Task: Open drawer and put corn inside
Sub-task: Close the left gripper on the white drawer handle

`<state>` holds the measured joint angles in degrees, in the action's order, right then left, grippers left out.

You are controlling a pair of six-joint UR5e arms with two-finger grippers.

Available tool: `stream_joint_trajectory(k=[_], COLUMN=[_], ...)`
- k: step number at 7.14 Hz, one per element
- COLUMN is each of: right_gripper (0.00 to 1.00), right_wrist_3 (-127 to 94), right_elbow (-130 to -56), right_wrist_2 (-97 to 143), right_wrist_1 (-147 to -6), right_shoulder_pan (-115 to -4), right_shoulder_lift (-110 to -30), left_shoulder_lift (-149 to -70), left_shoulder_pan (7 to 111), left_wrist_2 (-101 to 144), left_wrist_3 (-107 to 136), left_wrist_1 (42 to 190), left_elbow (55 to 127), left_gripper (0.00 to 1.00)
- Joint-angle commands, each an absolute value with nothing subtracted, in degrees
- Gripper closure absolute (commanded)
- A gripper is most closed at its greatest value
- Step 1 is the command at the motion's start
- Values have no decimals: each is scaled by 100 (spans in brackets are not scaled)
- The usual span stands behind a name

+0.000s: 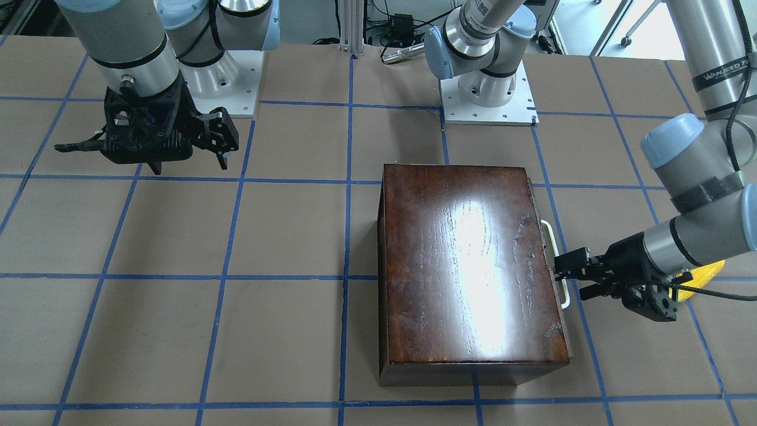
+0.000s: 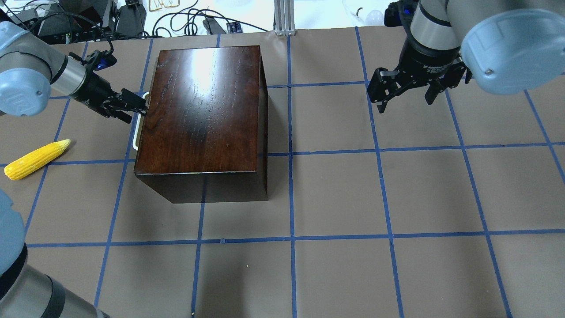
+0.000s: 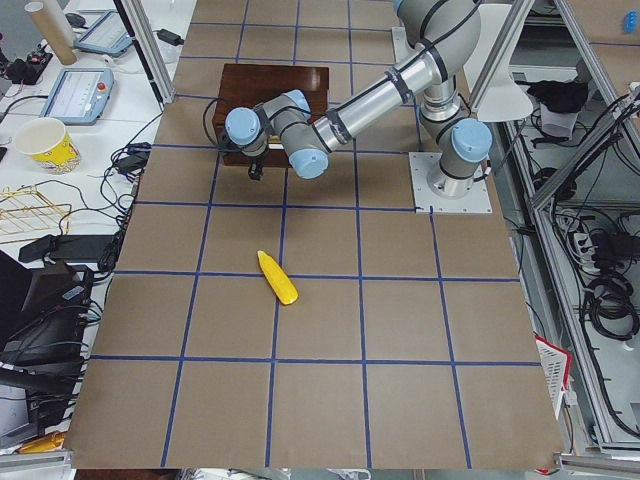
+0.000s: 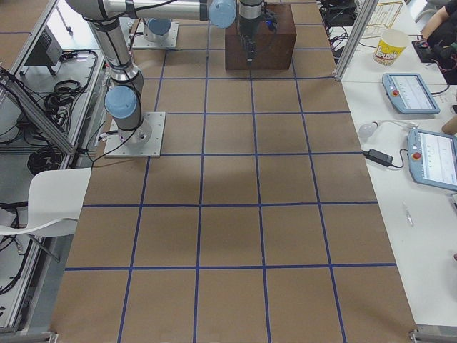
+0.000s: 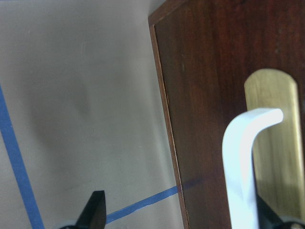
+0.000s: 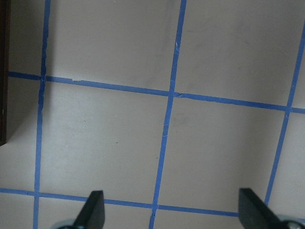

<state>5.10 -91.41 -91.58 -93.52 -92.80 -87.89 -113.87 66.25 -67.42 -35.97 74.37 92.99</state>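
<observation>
The dark-brown wooden box [image 2: 203, 106] stands on the table with its drawer closed. The drawer's dark front panel [image 5: 209, 95] and white loop handle [image 5: 240, 162] fill the right half of the left wrist view. The handle also shows in the overhead view [image 2: 136, 134]. My left gripper [image 2: 134, 108] is open at the far end of the handle, with one end of the loop between its fingers, next to one fingertip [image 5: 267, 214]. The yellow corn [image 2: 37, 159] lies on the table on my left, apart from the box. My right gripper [image 2: 406, 95] is open and empty, well above the table.
The table is brown paper with a blue tape grid [image 2: 289, 152]. The two arm bases [image 1: 488, 94] stand at the robot's edge. Tablets and a paper cup [image 4: 390, 44] sit on a side bench beyond the table's far edge.
</observation>
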Motion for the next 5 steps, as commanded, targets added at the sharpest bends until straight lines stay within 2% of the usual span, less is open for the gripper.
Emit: stream_joint_trajectory(k=[1,5], right_gripper=[0,0], right_wrist_3=[510,510], right_elbow=[-9141,-9141], right_wrist_2=[-9158,-9158], right_wrist_1=[-9352,-9352], right_shoulder_pan=[-9272,-9273], right_shoulder_lift=[-8789,-8789], left_shoulder_lift=[-11391,-11426], left_shoulder_pan=[6618,6574], left_wrist_2=[-6759,-6776], left_wrist_3=[-3595,-3990], left_wrist_1=[7383,7304], left_elbow=[9273,9264], left_gripper=[0,0])
